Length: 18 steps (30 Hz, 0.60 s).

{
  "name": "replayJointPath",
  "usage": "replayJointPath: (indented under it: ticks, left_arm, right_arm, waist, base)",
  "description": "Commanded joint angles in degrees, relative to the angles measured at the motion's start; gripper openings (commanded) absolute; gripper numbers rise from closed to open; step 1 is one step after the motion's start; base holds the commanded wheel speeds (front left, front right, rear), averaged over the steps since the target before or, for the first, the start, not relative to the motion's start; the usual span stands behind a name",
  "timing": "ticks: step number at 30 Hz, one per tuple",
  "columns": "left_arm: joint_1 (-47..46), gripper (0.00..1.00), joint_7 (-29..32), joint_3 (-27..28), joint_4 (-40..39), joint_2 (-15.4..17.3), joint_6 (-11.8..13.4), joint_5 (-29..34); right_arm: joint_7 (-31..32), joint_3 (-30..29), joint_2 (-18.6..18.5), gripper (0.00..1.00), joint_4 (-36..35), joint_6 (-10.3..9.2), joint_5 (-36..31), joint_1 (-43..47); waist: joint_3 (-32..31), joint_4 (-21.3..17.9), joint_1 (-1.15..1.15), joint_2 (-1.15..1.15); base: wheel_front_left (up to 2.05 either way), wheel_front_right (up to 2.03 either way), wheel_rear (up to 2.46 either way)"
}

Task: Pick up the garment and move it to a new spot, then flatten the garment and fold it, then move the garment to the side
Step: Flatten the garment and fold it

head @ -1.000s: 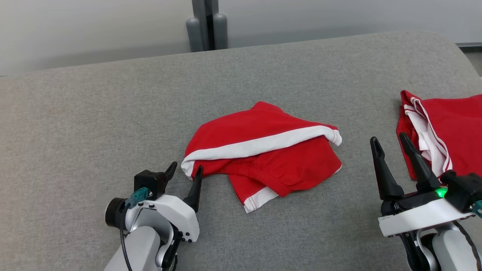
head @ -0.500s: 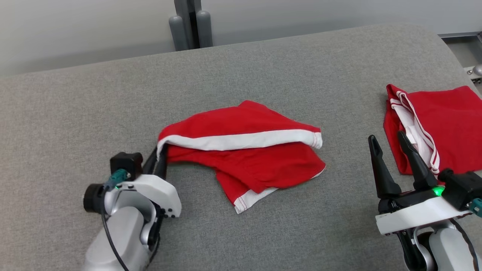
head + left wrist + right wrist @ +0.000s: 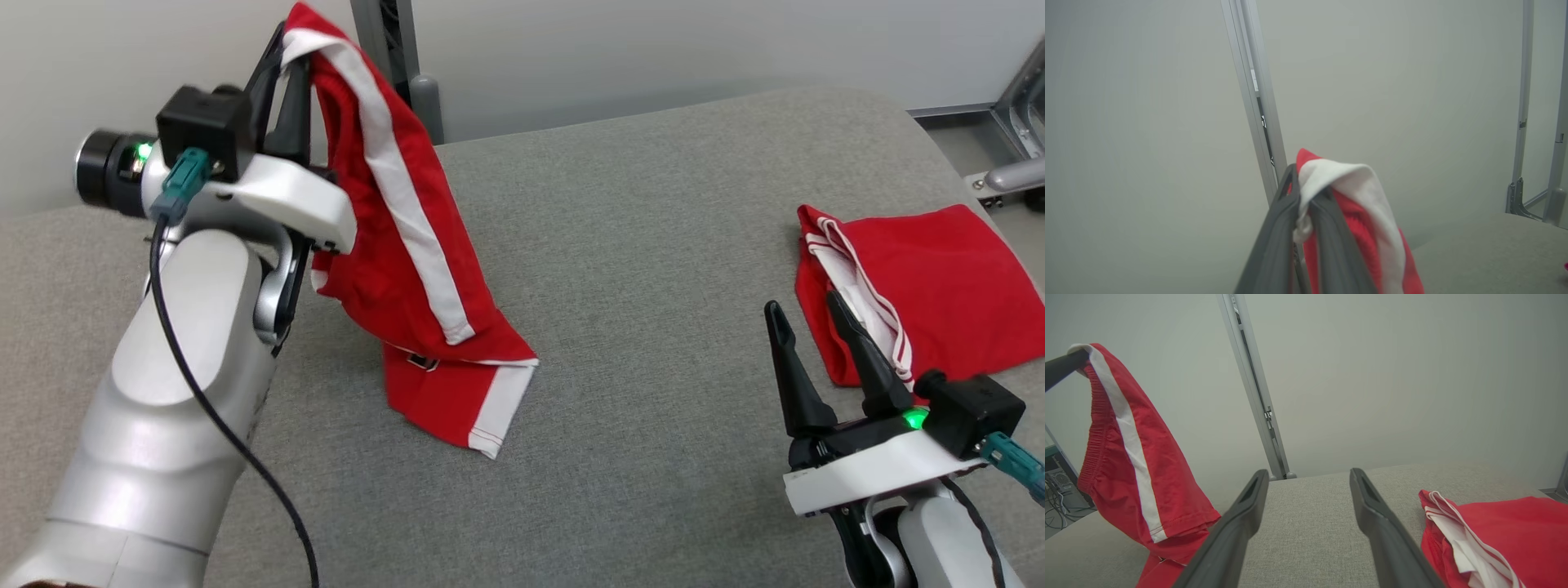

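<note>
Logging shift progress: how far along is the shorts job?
Done: jaws of left gripper shut on red shorts, lifted, hem seemingly touching grey table. In hand: carrying them to a new spot. Left: flattening, folding, moving aside. Right gripper idle, jaws open.

- The garment is a pair of red shorts with a broad white stripe down the side and a white band at the leg hem.
- Its top corner, where the stripe meets the gathered waistband, is pinched between the closed left fingers; a small tuft of white cloth shows between them in the left wrist view.
- From that pinch it hangs down in loose folds below and just beside the left fingers, the stripe running slantwise down the cloth.
- Its lowest part, one leg with its white hem, rests crumpled on the grey desk.
- It is well apart from the spread right fingers, off to their left.
</note>
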Motion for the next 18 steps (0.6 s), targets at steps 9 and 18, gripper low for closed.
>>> replayJointPath:
  ticks: [9,18]
  left_arm:
    - [-11.9,0.00,-0.4,-2.1,-2.6,-4.3,-1.9,0.3]
    - [-3.3,0.00,0.8,-1.7,0.4,-3.4,-2.4,-2.0]
  right_arm:
    - [-0.3,0.8,1.9,1.00,0.5,0.04,0.4,-1.2]
    - [-0.3,-1.2,2.3,1.00,0.3,0.04,0.2,-0.4]
  waist:
    - [-0.9,-3.9,0.00,0.00]
    - [0.2,-3.2,0.00,0.00]
  base:
    - [0.00,0.00,0.00]
    - [0.00,0.00,0.00]
